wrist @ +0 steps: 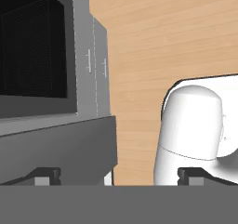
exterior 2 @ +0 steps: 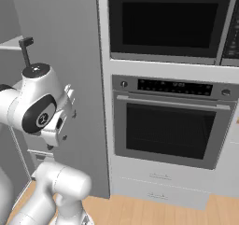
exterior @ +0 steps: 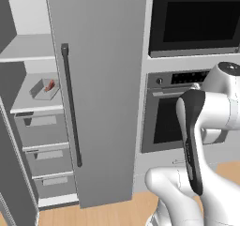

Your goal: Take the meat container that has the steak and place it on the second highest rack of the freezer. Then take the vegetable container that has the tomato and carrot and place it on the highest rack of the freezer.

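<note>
Meat container (exterior: 44, 89) with steak (exterior: 49, 85) — already on second highest rack (exterior: 28, 105) of open freezer (exterior: 96, 94); highest rack (exterior: 26, 49) bare, vegetable container pending; gripper (wrist: 119, 175) wide, empty — aimed at floor (wrist: 153, 37) beside oven (exterior 2: 170, 121).

Glossy white arm (exterior: 220, 108), dark joint bands

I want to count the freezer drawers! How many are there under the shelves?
3 drawers, stacked under the lower shelf: top, middle, bottom. The open door may hide more.
</note>
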